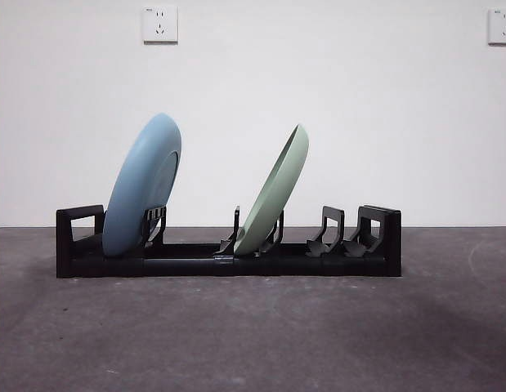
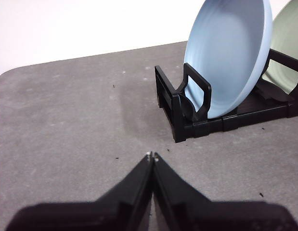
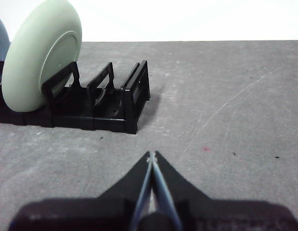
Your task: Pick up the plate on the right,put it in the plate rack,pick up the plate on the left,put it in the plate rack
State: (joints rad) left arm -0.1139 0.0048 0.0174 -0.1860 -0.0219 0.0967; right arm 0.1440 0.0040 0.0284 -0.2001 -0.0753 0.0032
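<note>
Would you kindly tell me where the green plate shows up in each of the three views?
Front view: green plate leans mid-rack, right of the blue plate.
Left wrist view: only its edge shows behind the blue plate.
Right wrist view: it stands in the rack, blue plate behind.
Shared landmark: the black plate rack.

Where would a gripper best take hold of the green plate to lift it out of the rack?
Grip the green plate by its free upper rim, coming from above. It stands on edge, tilted, its lower rim seated between prongs of the plate rack, so probably only the top edge is clear for jaws to straddle.
</note>
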